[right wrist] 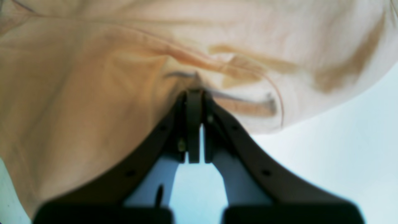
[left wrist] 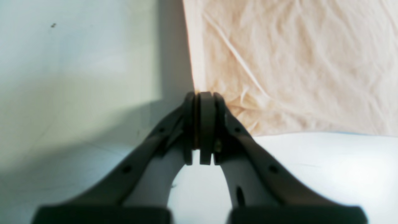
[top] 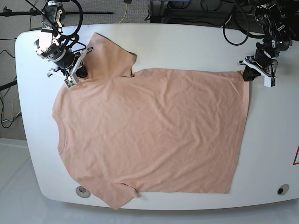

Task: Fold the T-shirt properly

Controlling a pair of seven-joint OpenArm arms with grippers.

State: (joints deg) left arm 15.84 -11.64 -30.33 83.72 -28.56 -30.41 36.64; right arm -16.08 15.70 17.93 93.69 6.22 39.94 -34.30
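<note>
Pinching the hem corner of the T-shirt point(left wrist: 295, 62), the left gripper point(left wrist: 203, 96) shows its jaws together on cloth in the left wrist view. Right wrist view: the right gripper point(right wrist: 194, 93) seems clamped on the shoulder fabric, though blur hides the contact. Base view: the shirt lies flat across the table point(top: 187, 42). Both far corners look gripped, so the first fold probably calls for lifting evenly toward the near edge.

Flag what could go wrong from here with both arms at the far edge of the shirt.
1. The left gripper is shut on only the very corner of the T-shirt; that thin pinch may slip when lifted.
2. The right gripper clamps bunched cloth near the sleeve, so wrinkles could get folded in.
3. The near sleeve overhangs the table edge and could drag crooked.
</note>
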